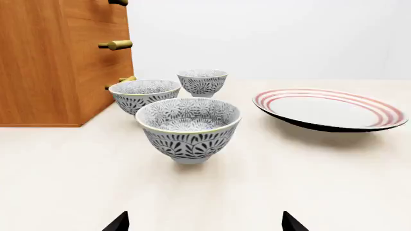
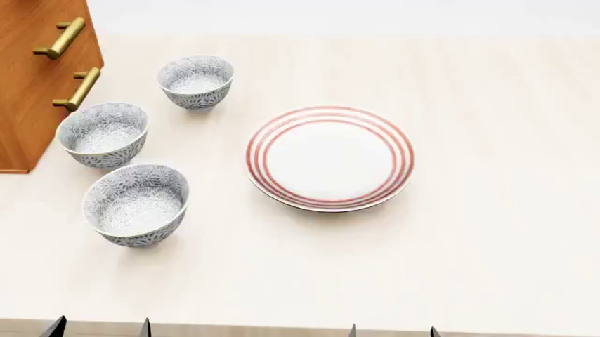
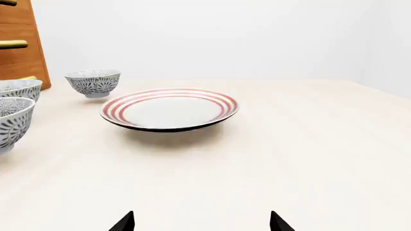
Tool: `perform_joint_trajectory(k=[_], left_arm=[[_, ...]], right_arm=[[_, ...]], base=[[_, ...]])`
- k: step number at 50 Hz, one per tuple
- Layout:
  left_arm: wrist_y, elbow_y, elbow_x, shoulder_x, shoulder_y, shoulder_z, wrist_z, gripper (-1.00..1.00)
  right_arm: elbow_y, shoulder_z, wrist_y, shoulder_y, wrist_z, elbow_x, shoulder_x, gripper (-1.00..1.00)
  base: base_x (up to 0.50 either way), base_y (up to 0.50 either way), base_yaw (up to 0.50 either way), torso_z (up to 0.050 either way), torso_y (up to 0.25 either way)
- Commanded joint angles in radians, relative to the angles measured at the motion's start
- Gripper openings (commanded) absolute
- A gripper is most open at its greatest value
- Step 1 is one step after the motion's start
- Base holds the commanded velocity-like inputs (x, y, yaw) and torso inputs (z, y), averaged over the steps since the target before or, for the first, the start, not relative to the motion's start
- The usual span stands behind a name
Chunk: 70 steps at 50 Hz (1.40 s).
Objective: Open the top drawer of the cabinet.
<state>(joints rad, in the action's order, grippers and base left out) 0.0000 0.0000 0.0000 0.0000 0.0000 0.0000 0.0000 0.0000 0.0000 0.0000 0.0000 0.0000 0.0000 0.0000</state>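
Note:
The orange-brown cabinet (image 1: 38, 62) stands at the table's far left and also shows in the head view (image 2: 28, 84). Three brass bar handles show in the left wrist view. The top drawer (image 1: 93, 8) is shut, flush with the others, and its handle (image 1: 118, 2) is cut by the frame edge. Only two handles show in the head view, and I cannot tell which drawers they belong to. My left gripper (image 1: 205, 224) (image 2: 100, 328) is open and empty at the table's near edge, far from the cabinet. My right gripper (image 3: 201, 224) (image 2: 394, 331) is open and empty too.
Three patterned bowls (image 2: 136, 203) (image 2: 103, 133) (image 2: 196, 82) stand in a row in front of the cabinet's drawers, between it and my left gripper. A red-striped plate (image 2: 329, 156) lies mid-table. A pale wall stands behind the table.

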Motion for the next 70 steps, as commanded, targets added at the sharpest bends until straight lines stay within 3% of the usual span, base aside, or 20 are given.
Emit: perform_joint_trajectory(k=[1, 19, 45, 70], left_arm=[[0.000, 0.000, -0.016, -0.016, 0.000, 0.018, -0.018, 1.00], [0.008, -0.003, -0.059, -0.059, -0.002, 0.070, -0.069, 1.00], [0.012, -0.003, -0.089, -0.091, -0.005, 0.110, -0.104, 1.00], [0.009, -0.003, -0.096, -0.117, -0.008, 0.146, -0.141, 1.00]], right_arm=[[0.007, -0.023, 0.005, 0.003, 0.024, 0.006, 0.016, 1.00], [0.020, -0.078, -0.013, 0.008, 0.087, 0.031, 0.061, 1.00], [0.009, -0.107, 0.002, 0.012, 0.120, 0.070, 0.090, 1.00], [0.021, -0.137, -0.006, 0.015, 0.155, 0.097, 0.111, 1.00]], base=[[0.00, 0.00, 0.00, 0.000, 0.000], [0.00, 0.00, 0.00, 0.000, 0.000], [0.00, 0.46, 0.00, 0.000, 0.000], [0.00, 0.00, 0.00, 0.050, 0.069]])
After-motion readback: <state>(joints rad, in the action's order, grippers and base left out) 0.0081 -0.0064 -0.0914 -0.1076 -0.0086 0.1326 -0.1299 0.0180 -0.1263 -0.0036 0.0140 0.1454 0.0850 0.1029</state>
